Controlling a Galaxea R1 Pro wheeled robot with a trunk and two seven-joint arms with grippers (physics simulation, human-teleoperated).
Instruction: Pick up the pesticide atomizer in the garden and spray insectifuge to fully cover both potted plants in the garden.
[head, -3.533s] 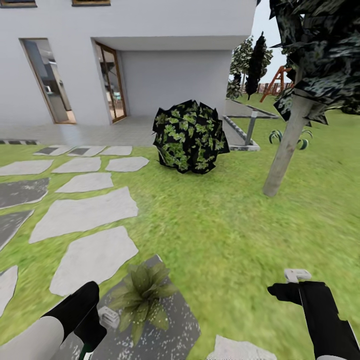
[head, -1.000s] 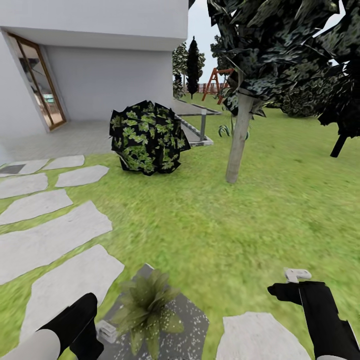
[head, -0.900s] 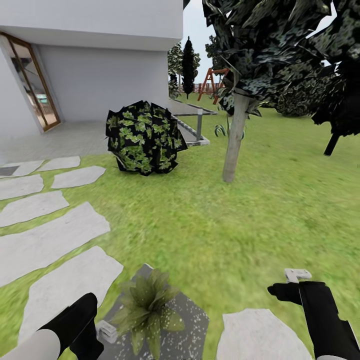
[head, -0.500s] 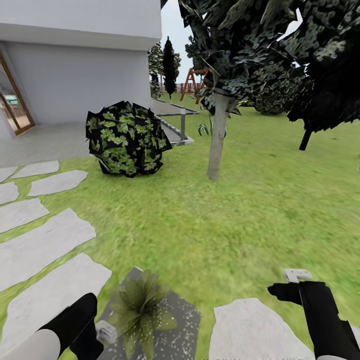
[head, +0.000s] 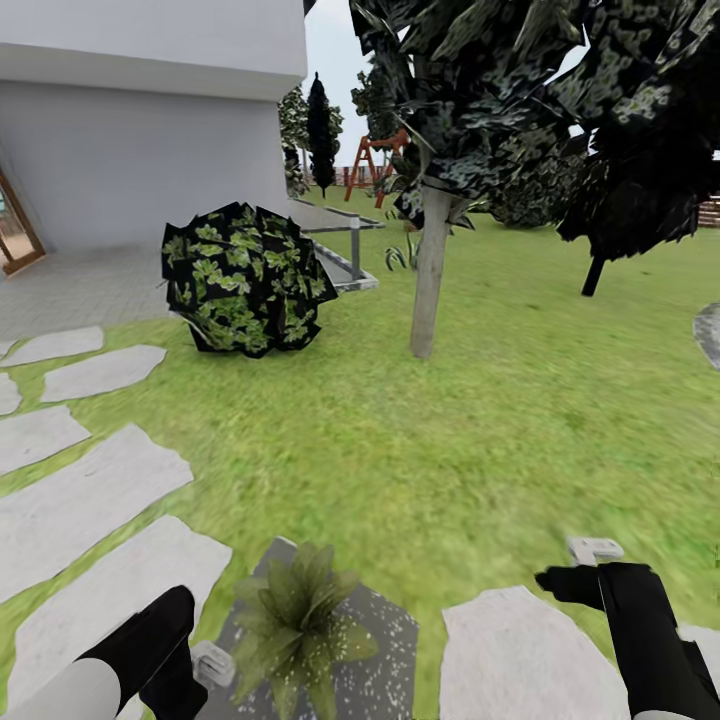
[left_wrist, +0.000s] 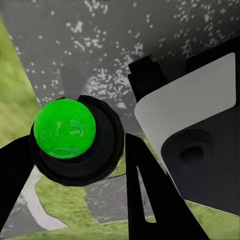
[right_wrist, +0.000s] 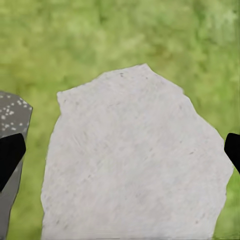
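Pesticide atomizer (left_wrist: 70, 132) is in your left gripper (left_wrist: 75, 175). In the left wrist view the black fingers are clamped around its green-capped collar, and it hangs over a dark grey slab (left_wrist: 100, 45) peppered with white specks.

In the right wrist view the right gripper (right_wrist: 120, 152) is spread wide and carries nothing, over a pale stepping stone (right_wrist: 130, 160).

In the head view one potted plant (head: 300, 630) sits at 6 o'clock on that slab, just beside the left gripper at 7. The insectifuge (head: 345, 632) dots some leaves, but I can't tell if it's full cover. My guess is you're mid-spray. Next, aim at the bare leaves, then go hunting for the second pot.
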